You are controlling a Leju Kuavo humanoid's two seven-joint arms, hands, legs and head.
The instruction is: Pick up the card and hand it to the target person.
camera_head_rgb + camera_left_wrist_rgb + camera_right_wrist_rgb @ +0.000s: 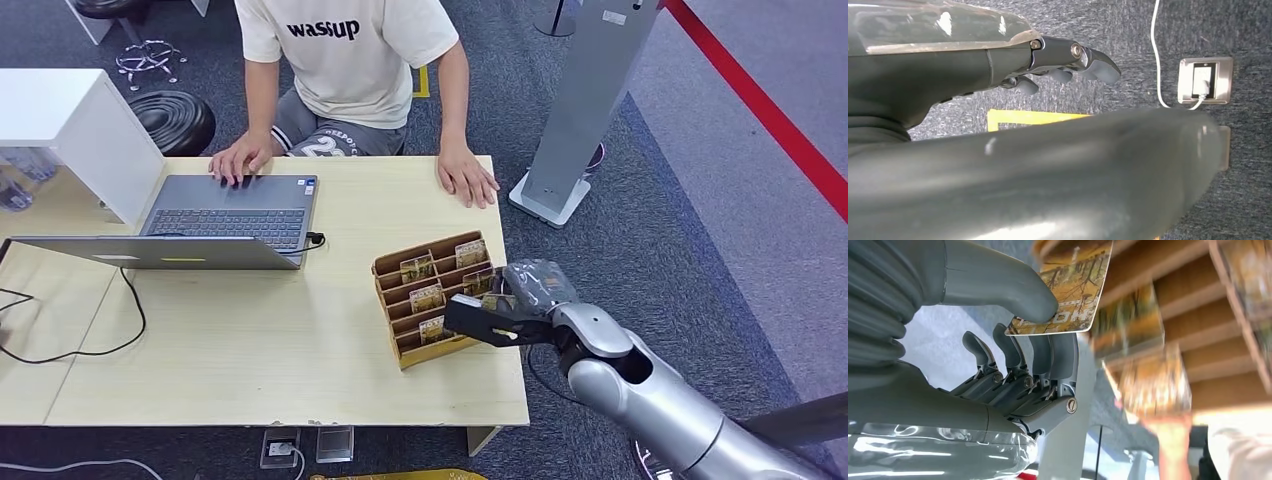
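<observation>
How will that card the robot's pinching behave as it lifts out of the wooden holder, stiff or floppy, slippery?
The card looks flat and unbent under the right hand's thumb, so it is probably stiff and light. Its glossy face may slip. The wooden holder seems light and might shift.

1. Card (1068, 287): thin, rectangular, rounded corners, printed with a yellow-brown tree scene and pale lettering; pinched between thumb and fingers of the right hand (1013, 340), tilted, just beside the wooden card rack (437, 295) near the table's (250, 360) right edge.
2. Person (350, 60): seated at the table's far edge, both hands resting on the tabletop.
</observation>
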